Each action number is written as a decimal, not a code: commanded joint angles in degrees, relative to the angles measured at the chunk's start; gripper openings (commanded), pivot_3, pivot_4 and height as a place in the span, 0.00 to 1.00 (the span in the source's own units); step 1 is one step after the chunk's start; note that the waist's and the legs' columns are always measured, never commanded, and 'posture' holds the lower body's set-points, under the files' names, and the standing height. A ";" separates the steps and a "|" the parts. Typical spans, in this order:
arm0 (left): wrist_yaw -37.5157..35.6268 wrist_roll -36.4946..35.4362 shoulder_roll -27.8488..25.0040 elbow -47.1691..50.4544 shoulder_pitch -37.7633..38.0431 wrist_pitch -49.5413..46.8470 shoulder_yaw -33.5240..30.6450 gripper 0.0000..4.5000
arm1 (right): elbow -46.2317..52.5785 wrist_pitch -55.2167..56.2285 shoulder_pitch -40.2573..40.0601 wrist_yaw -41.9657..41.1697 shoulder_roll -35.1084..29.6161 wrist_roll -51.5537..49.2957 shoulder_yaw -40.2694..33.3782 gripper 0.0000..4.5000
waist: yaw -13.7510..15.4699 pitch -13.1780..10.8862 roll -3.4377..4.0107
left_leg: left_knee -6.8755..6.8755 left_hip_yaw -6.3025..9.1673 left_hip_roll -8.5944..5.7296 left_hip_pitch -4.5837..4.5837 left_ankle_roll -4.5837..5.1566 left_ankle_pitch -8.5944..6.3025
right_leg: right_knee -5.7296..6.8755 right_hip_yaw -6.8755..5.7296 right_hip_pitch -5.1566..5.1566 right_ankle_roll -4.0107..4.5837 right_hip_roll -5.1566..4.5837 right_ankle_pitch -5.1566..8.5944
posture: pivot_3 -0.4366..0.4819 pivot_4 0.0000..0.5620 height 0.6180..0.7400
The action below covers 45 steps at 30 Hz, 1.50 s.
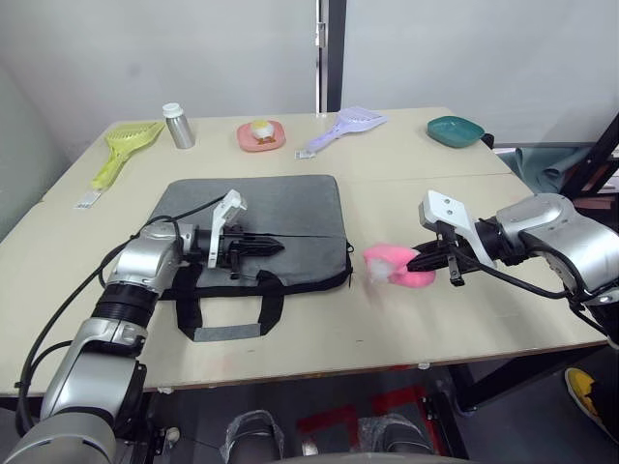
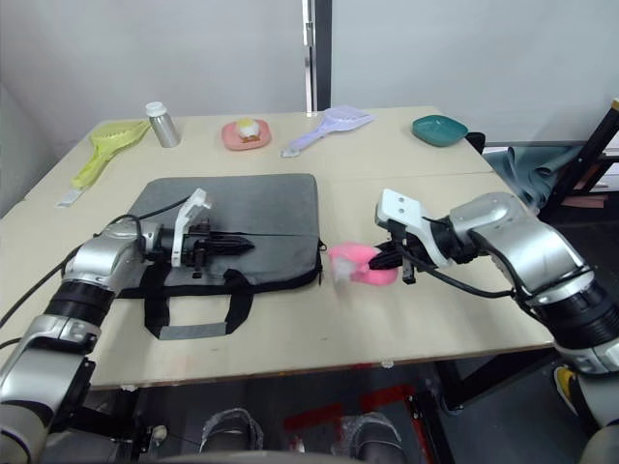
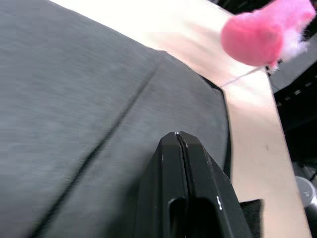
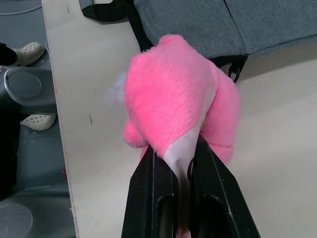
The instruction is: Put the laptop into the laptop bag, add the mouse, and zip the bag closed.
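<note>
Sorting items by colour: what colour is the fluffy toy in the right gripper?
Pink fluffy toy; clearest in the right wrist view.

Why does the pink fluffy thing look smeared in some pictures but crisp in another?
In the left eye view the pink plush toy has a soft, streaked left edge; in the left wrist view it is a hazy blob beyond the blurred laptop bag; in the right wrist view its fur looks sharp, pinched in the right hand.

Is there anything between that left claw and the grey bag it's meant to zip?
Nothing visible. The left claw, fingers shut, is already over the grey bag. The right claw is off to the bag's side, shut on a fluffy pink toy.
</note>
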State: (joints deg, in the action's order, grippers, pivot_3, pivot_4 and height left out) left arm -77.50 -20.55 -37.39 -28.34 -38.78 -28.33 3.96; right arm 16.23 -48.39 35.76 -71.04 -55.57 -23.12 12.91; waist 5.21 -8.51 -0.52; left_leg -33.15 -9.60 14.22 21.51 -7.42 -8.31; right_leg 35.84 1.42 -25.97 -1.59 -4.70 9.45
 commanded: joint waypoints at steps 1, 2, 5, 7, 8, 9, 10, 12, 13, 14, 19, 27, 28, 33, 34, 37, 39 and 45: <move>-0.69 1.73 -5.70 -6.88 -2.46 5.19 -4.13 0.00 | 0.89 0.37 1.47 -0.37 -0.08 -0.29 -0.54 0.02 | -0.04 0.00 0.00 | 0.01 0.00 0.03 0.07 -0.01 0.00 | 0.01 0.01 -0.10 0.00 0.05 0.00 | 0.48 0.27 1.00; -1.39 2.08 -6.96 -8.88 -2.61 6.75 -4.49 0.00 | 1.00 0.30 1.41 -0.31 -0.01 -0.33 -0.51 0.02 | 0.05 0.00 0.00 | 0.03 0.00 0.04 0.09 -0.01 0.00 | 0.01 0.01 -0.14 0.00 0.05 0.00 | 0.48 0.27 1.00; -2.78 3.19 -9.63 -14.20 -2.50 10.19 -4.99 0.00 | 1.13 0.27 1.22 -0.07 0.26 -0.22 -0.29 0.02 | 0.18 0.00 0.01 | 0.05 -0.02 0.03 0.09 -0.02 0.00 | 0.01 0.01 -0.14 -0.01 0.04 0.00 | 0.48 0.27 1.00; -2.96 4.14 -10.00 -17.34 -2.55 11.42 -4.87 0.00 | 1.02 0.44 1.13 0.02 0.44 -0.11 -0.14 0.02 | 0.35 0.00 0.01 | 0.04 -0.04 0.00 0.09 -0.02 0.00 | -0.01 0.01 -0.13 0.00 0.00 0.00 | 0.48 0.27 1.00; -3.16 4.99 -9.75 -18.35 -2.10 12.42 -4.28 0.00 | 0.89 0.45 1.22 0.10 0.61 -0.05 -0.01 0.02 | 0.54 0.00 0.01 | 0.04 -0.03 -0.01 0.09 -0.02 0.00 | -0.01 0.01 -0.12 0.00 -0.02 0.00 | 0.48 0.27 1.00; -3.41 5.61 -9.49 -19.07 -1.87 13.17 -3.87 0.00 | 0.78 0.48 1.28 0.16 0.71 -0.03 0.09 0.02 | 0.68 0.00 0.01 | 0.03 -0.02 -0.01 0.08 -0.02 0.00 | -0.01 0.00 -0.10 0.00 -0.03 0.00 | 0.48 0.27 1.00; -3.66 6.52 -8.95 -19.42 -1.19 14.23 -3.04 0.00 | 0.58 0.60 1.42 0.25 0.86 0.12 0.26 0.02 | 0.80 0.01 0.01 | 0.03 -0.01 -0.01 0.09 -0.02 0.00 | -0.01 -0.01 -0.10 0.00 -0.04 0.00 | 0.48 0.27 1.00; -3.89 8.44 -7.32 -19.35 0.64 16.37 -1.04 0.00 | -0.03 0.70 1.99 0.40 1.32 0.36 0.60 0.02 | 0.85 0.02 0.02 | 0.02 -0.02 -0.02 0.04 -0.02 0.00 | 0.00 0.00 -0.05 0.00 -0.07 0.00 | 0.48 0.27 1.00; -4.00 8.92 -6.16 -18.55 1.78 16.31 -0.12 0.00 | -0.33 0.73 2.38 0.41 1.52 0.56 0.82 0.02 | 0.85 0.06 0.08 | 0.02 -0.02 -0.04 -0.01 -0.02 -0.01 | 0.01 0.00 0.00 0.00 -0.09 0.00 | 0.48 0.27 1.00; -4.09 9.19 -5.40 -18.03 2.44 16.16 0.32 0.00 | -0.53 0.72 2.68 0.38 1.64 0.71 0.96 0.02 | 0.84 0.13 0.19 | 0.02 -0.03 -0.05 -0.05 -0.02 -0.01 | 0.00 0.00 0.06 0.00 -0.11 0.00 | 0.48 0.27 1.00; -3.82 13.04 -5.08 -18.00 6.34 20.52 2.32 0.00 | -1.55 0.69 3.90 0.14 1.95 1.52 1.66 0.02 | 0.95 0.61 0.39 | 0.04 -0.08 -0.15 -0.27 -0.01 -0.02 | -0.04 0.03 0.27 -0.03 -0.23 0.02 | 0.48 0.27 1.00; -3.38 17.63 -5.32 -23.33 8.08 25.71 4.00 0.00 | -5.79 2.09 7.49 2.23 5.35 2.79 1.32 0.02 | 0.10 1.79 1.18 | 0.22 -0.14 -0.19 -0.51 -0.02 -0.02 | -0.09 0.08 0.60 -0.36 -0.26 0.22 | 0.48 0.27 1.00; -3.47 18.01 -5.15 -23.22 8.49 26.10 4.16 0.00 | -8.27 3.40 8.80 3.27 6.16 4.49 1.83 0.02 | 0.03 1.94 1.27 | 0.24 -0.13 -0.19 -0.53 -0.02 -0.02 | -0.07 0.08 0.60 -0.43 -0.25 0.24 | 0.48 0.27 1.00; -5.05 19.02 -4.95 -21.61 11.04 27.73 5.21 0.00 | -21.02 6.34 14.66 6.57 7.18 14.45 7.52 0.02 | -0.45 2.57 1.44 | 0.27 -0.15 -0.27 -0.54 -0.03 -0.02 | -0.06 0.10 0.60 -0.69 -0.33 0.39 | 0.48 0.27 1.00; -4.99 19.19 -4.87 -22.01 11.40 28.30 5.24 0.00 | -21.93 6.74 15.06 6.13 7.13 15.39 8.22 0.02 | -0.47 2.70 1.43 | 0.30 -0.15 -0.31 -0.54 -0.04 -0.04 | -0.07 0.08 0.62 -0.67 -0.39 0.38 | 0.48 0.27 1.00; -5.24 19.36 -4.73 -22.92 11.90 29.35 5.25 0.00 | -23.37 7.55 15.64 5.38 7.67 16.91 9.11 0.02 | -0.46 2.91 1.66 | 0.59 -0.17 -0.48 -0.55 -0.03 -0.07 | -0.17 0.06 0.61 -0.79 -0.53 0.45 | 0.48 0.27 1.00; -5.36 19.47 -4.63 -23.30 12.20 29.81 5.33 0.00 | -24.96 8.53 16.22 6.32 9.16 18.89 10.44 0.02 | -0.47 3.03 1.73 | 0.78 -0.20 -0.52 -0.56 -0.02 -0.07 | -0.25 0.04 0.60 -0.84 -0.56 0.48 | 0.48 0.27 1.00; -6.53 19.50 -4.47 -22.64 13.10 30.05 5.69 0.00 | -29.87 11.12 18.20 10.76 15.37 22.95 10.64 0.02 | -0.80 3.20 1.94 | 0.93 -0.22 -0.52 -0.58 -0.04 -0.08 | -0.30 0.03 0.56 -0.98 -0.57 0.57 | 0.48 0.27 1.00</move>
State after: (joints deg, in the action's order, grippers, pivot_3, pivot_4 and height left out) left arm -81.11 -8.04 -43.85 -46.59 -31.79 3.44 1.46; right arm -12.96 -38.77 51.24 -62.17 -40.54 -1.77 24.94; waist 4.41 -5.31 1.42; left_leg -32.21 -9.82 13.67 20.93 -7.45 -8.40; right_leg 35.54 1.45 -25.41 -2.58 -5.29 10.02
